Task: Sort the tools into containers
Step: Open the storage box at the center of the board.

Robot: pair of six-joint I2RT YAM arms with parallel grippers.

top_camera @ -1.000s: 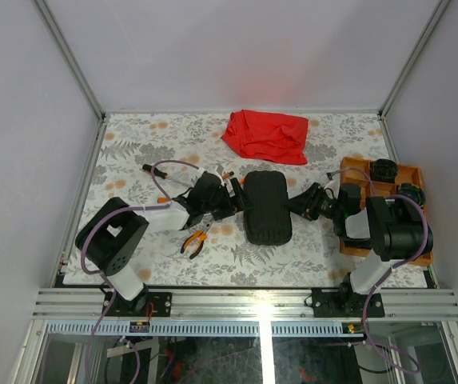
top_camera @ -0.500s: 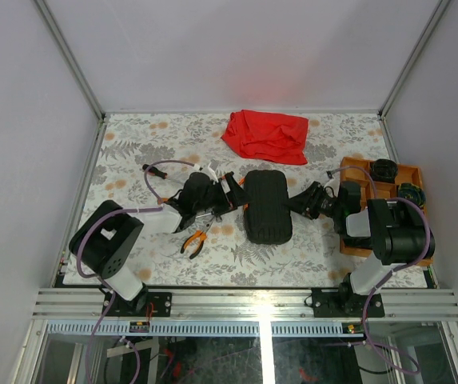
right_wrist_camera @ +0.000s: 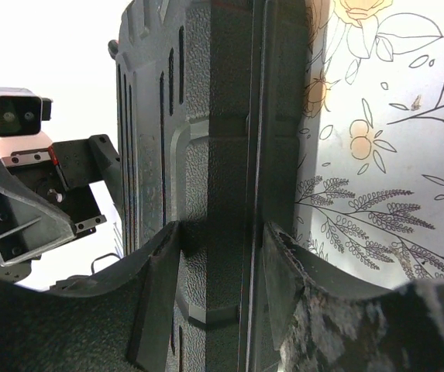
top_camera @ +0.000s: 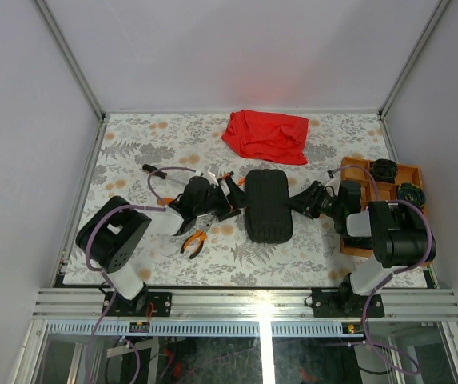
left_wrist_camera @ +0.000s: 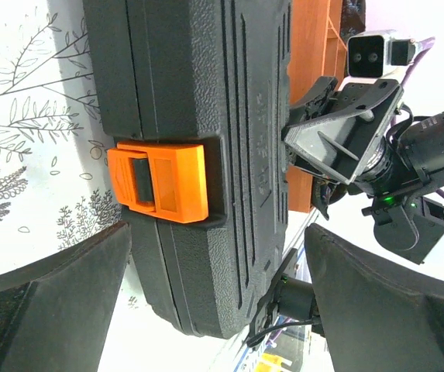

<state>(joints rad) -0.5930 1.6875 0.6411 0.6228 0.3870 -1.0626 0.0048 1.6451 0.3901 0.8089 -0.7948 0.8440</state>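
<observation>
The black tool case (top_camera: 267, 206) lies closed in the middle of the table. Its orange latch (left_wrist_camera: 160, 180) faces my left gripper (top_camera: 230, 198), which is open, its fingers (left_wrist_camera: 51, 287) spread wide on either side of the case's latch end without touching it. My right gripper (top_camera: 299, 203) is shut on the case's opposite long edge (right_wrist_camera: 222, 232), one finger (right_wrist_camera: 156, 294) on each face. Orange-handled pliers (top_camera: 195, 240) lie on the table near my left arm. A screwdriver (top_camera: 157, 170) lies further left. The orange tray (top_camera: 355, 170) stands at the right, partly hidden by my right arm.
A red cloth (top_camera: 266, 134) lies crumpled at the back centre. Black round items (top_camera: 384, 169) sit in the tray's far compartments. Walls enclose the table on three sides. My right arm shows in the left wrist view (left_wrist_camera: 361, 132).
My left wrist has shifted slightly beside the case's latch side. The right gripper keeps its hold on the case, which has hardly moved.
</observation>
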